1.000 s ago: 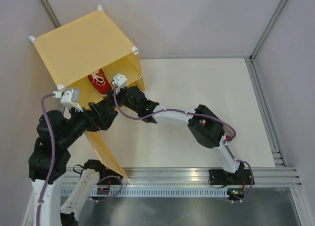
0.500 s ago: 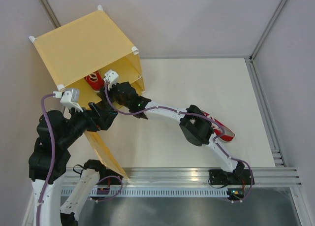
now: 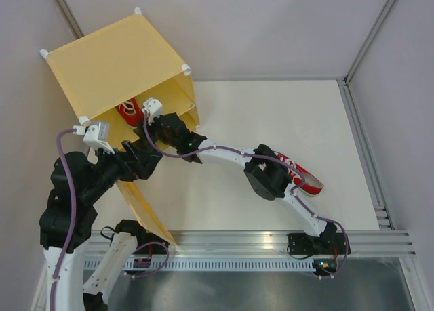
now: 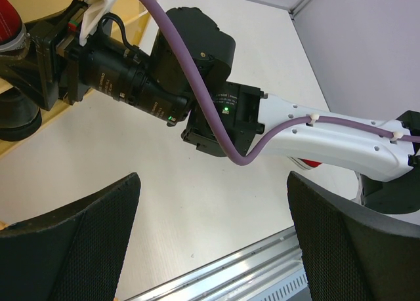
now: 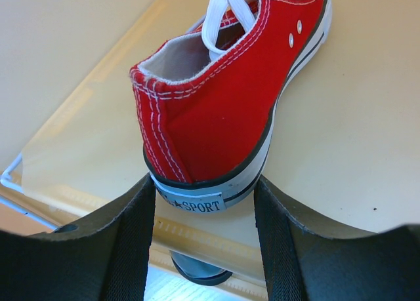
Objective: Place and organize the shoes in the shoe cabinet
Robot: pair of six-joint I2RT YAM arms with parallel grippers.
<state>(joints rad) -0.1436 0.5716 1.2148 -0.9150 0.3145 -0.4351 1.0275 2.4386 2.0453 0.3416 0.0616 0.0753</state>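
Note:
The yellow shoe cabinet stands at the back left with its door swung open toward the front. My right gripper reaches inside it. In the right wrist view the gripper is shut on the heel of a red sneaker, which rests on the inner shelf. A black loafer shows below the shelf edge. The second red sneaker lies on the table, partly behind the right arm. My left gripper is wide open and empty near the door.
The right arm stretches across in front of the left gripper. A metal rail runs along the table's front edge. Walls close in behind and at both sides.
My right gripper has shifted the red sneaker a little sideways inside the cabinet. The right arm's elbow moved left and uncovered the second sneaker on the table. The left arm has not moved.

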